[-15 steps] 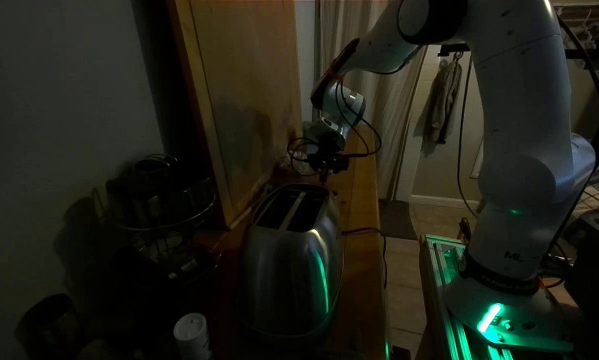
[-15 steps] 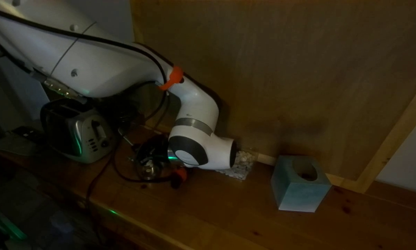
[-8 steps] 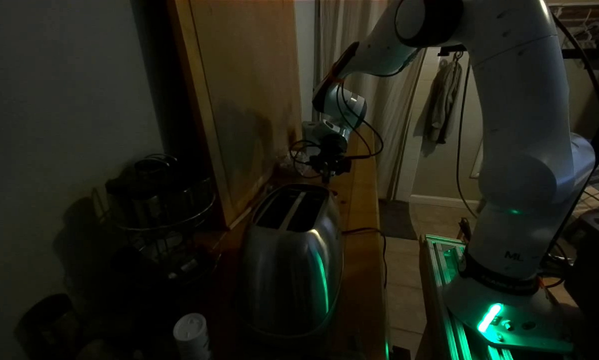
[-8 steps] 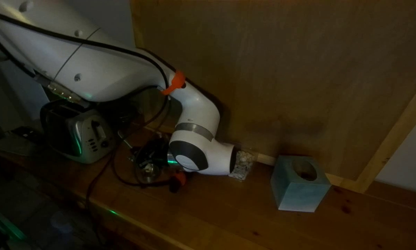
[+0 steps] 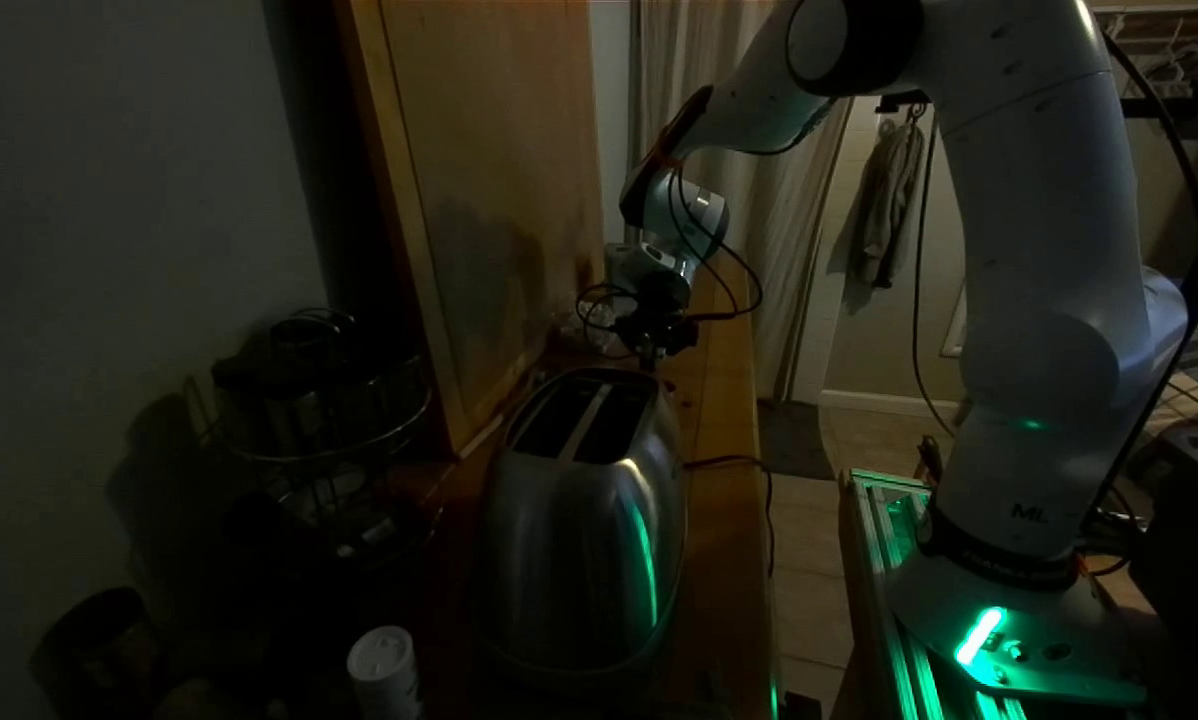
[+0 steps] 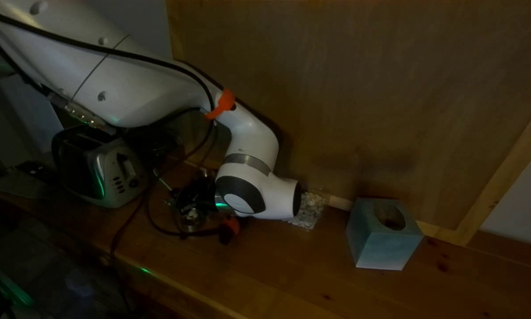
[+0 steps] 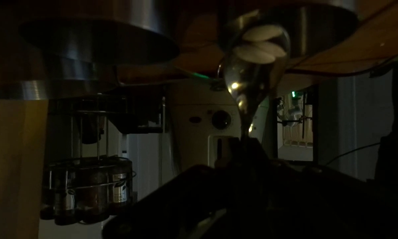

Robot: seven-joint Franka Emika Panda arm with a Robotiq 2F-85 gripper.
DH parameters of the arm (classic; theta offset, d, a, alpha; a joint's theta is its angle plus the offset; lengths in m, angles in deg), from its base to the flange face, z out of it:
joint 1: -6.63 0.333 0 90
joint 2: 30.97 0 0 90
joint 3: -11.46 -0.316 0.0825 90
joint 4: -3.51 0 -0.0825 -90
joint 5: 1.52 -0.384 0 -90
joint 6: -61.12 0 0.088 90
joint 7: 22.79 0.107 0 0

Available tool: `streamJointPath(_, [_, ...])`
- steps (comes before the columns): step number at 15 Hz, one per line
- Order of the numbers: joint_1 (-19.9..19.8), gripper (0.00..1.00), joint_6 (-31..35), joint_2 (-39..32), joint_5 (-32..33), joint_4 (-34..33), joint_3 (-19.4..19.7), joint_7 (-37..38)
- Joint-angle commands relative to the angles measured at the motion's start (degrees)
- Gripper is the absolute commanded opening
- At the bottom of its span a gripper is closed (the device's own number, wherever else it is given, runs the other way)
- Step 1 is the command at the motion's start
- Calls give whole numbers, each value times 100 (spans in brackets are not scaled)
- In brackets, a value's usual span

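Clearly, my wrist view shows the tool (image 7: 244, 142) pinching a spoon (image 7: 248, 86), near metal cups (image 7: 99, 39). In an exterior view, a jacket (image 5: 889, 205) hangs well beyond the toaster (image 5: 584, 540). An exterior view alone gives me a blue box (image 6: 383, 239) on the desk (image 6: 270, 261).

Dim room, plain wall (image 5: 129, 200), big framed wood panel (image 6: 403, 110) upright along wooden counter (image 6: 301, 270), pale curtain (image 5: 797, 255) behind, tiled floor (image 5: 809, 570), dark mat (image 5: 794, 437), white baseboard (image 5: 874, 404)

The hand (image 5: 647, 358) hangs just past the toaster (image 5: 584, 550) from where I stand, over the worktop (image 5: 725, 370); a wire rack (image 5: 304, 457) sits near the wall (image 5: 139, 230), a pale cloth (image 5: 889, 205) hangs farther back.
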Motion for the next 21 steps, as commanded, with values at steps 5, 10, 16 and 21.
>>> streamJointPath(5, [-330, 2, -400, -12, 49, -162, -435, -154])
streamJointPath(10, [-545, 2, -584, -58, 159, -290, -587, -155])
streamJointPath(16, [-225, 2, -473, -61, 72, -203, -90, -164])
streamJointPath(21, [-585, 2, -879, -112, 33, -295, -403, -174])
